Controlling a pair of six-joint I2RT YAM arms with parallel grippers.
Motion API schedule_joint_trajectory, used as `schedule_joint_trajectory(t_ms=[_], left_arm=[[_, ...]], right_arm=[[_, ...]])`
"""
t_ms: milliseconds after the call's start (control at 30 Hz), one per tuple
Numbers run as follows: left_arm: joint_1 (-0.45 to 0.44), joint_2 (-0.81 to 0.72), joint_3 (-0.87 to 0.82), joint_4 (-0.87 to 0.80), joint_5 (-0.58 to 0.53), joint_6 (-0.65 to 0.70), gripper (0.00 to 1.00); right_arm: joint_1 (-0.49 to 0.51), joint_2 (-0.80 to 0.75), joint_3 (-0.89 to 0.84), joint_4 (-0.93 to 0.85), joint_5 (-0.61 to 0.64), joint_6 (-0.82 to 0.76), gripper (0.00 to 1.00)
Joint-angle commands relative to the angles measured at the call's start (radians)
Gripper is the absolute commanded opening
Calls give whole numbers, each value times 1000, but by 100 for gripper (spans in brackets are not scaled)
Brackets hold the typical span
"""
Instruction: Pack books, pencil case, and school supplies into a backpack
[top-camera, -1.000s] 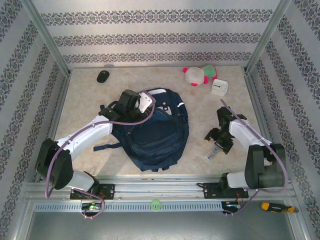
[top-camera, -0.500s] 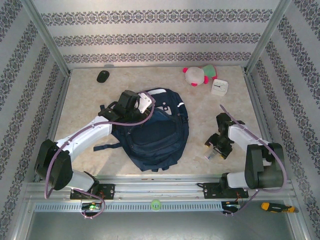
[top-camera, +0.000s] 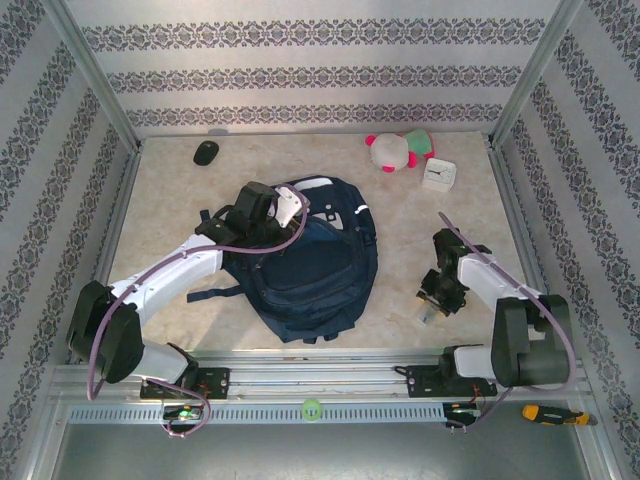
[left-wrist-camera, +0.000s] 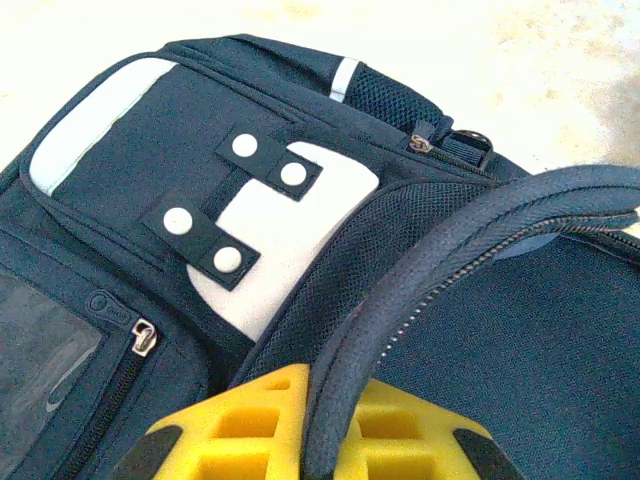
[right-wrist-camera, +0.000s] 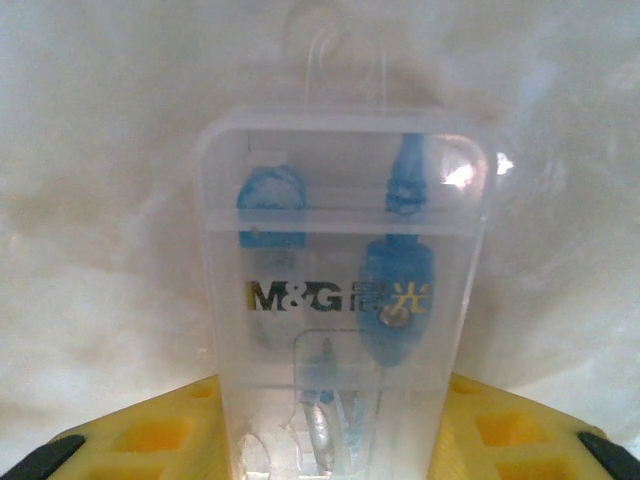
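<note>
The navy backpack (top-camera: 325, 275) lies in the middle of the table, its grey-white patch (left-wrist-camera: 270, 235) toward the far side. My left gripper (top-camera: 283, 207) is shut on the zippered rim (left-wrist-camera: 450, 235) of the backpack's opening, and that padded edge runs between its yellow fingers (left-wrist-camera: 240, 425). At the right, near the front edge, a slim clear packet (right-wrist-camera: 345, 290) with blue items inside, one of the school supplies, lies on the table. My right gripper (top-camera: 432, 303) points down over it, its yellow fingers (right-wrist-camera: 150, 435) pressed against the packet's two sides. The books and the pencil case are out of view.
A pink-and-white plush toy (top-camera: 398, 150) and a white square clock (top-camera: 438, 175) sit at the back right. A black mouse (top-camera: 206, 152) lies at the back left. Metal posts and patterned walls close in the table. A screwdriver (top-camera: 545, 412) rests beyond the front rail.
My right gripper has moved nearer and lower over the clear packet, and its jaws have closed in on it. The left arm and the backpack have not moved.
</note>
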Motion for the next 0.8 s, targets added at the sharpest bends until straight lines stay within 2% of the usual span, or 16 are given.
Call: schedule_joint_trajectory(t_ms=[0, 133, 267, 367, 467, 767], left_arm=[[1, 0, 29, 35, -14, -39, 1], [1, 13, 56, 12, -6, -53, 1], [2, 8, 83, -35, 0, -55, 1], [1, -1, 80, -43, 4, -58, 1], [1, -5, 90, -66, 11, -60, 1], [4, -4, 103, -95, 37, -88, 1]], right_arm=[[51, -98, 0, 98, -59, -56, 35], [137, -277, -27, 230, -58, -75, 31], [227, -450, -156, 592, -91, -91, 27], [276, -515, -210, 783, -122, -128, 27], [366, -538, -213, 870, -152, -279, 27], [705, -472, -146, 920, -265, -965, 26]])
